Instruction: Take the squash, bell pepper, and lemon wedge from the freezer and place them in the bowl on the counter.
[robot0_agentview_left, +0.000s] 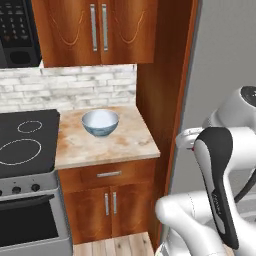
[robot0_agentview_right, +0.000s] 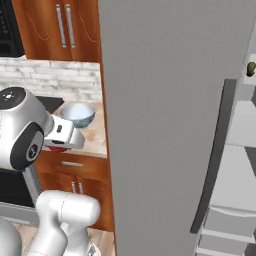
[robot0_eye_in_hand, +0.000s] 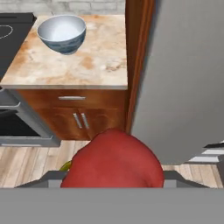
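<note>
Counter (robot0_agentview_left: 120, 145) of mottled beige stone lies ahead of the claw (robot0_eye_in_hand: 113, 186), bearing the bowl (robot0_eye_in_hand: 61, 33); claw grips the bell pepper (robot0_eye_in_hand: 114, 159); right base view alone shows the squash (robot0_agentview_right: 251, 68) on a freezer (robot0_agentview_right: 165, 125) shelf

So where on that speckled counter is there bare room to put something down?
The beige mottled stone counter carries one thing, the round blue-grey ceramic bowl, near the brick wall. The front strip above the drawer and the patch between bowl and wooden side panel are bare. The black stovetop borders the left edge. The fingers grip a red bell pepper.
</note>
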